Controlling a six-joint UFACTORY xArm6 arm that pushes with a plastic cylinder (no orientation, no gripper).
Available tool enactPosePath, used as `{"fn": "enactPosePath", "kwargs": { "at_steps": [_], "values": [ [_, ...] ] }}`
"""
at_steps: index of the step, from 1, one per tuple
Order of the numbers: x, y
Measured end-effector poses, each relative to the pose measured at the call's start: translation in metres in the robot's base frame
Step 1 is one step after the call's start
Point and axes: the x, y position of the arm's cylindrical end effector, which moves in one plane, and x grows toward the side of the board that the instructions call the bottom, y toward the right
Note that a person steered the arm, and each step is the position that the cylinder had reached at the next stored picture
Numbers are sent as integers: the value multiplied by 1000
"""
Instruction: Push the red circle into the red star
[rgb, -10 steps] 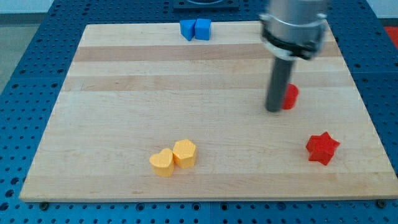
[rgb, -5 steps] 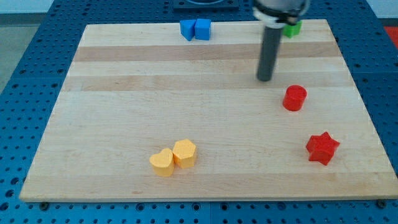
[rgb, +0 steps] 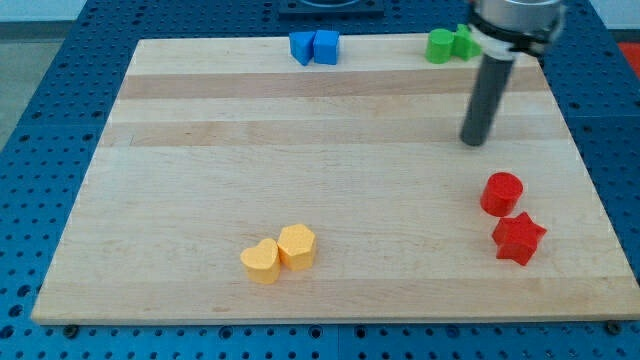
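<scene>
The red circle (rgb: 501, 193) lies on the wooden board at the view's right, just above the red star (rgb: 518, 238); the two look close to touching or touching. My tip (rgb: 474, 142) rests on the board above and slightly left of the red circle, apart from it by a short gap.
Two blue blocks (rgb: 314, 47) sit side by side at the board's top edge. Two green blocks (rgb: 447, 45) sit at the top right, partly behind the arm. A yellow heart (rgb: 261, 261) and a yellow hexagon (rgb: 296, 245) touch near the bottom middle.
The red circle has slid down and to the right, ending next to the red star. My tip moved up the board, away from the circle, then right.
</scene>
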Motion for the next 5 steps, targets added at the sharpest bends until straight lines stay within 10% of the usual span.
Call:
{"fn": "enactPosePath", "kwargs": {
  "at_steps": [2,5],
  "values": [
    [66,29],
    [55,13]
  ]
}}
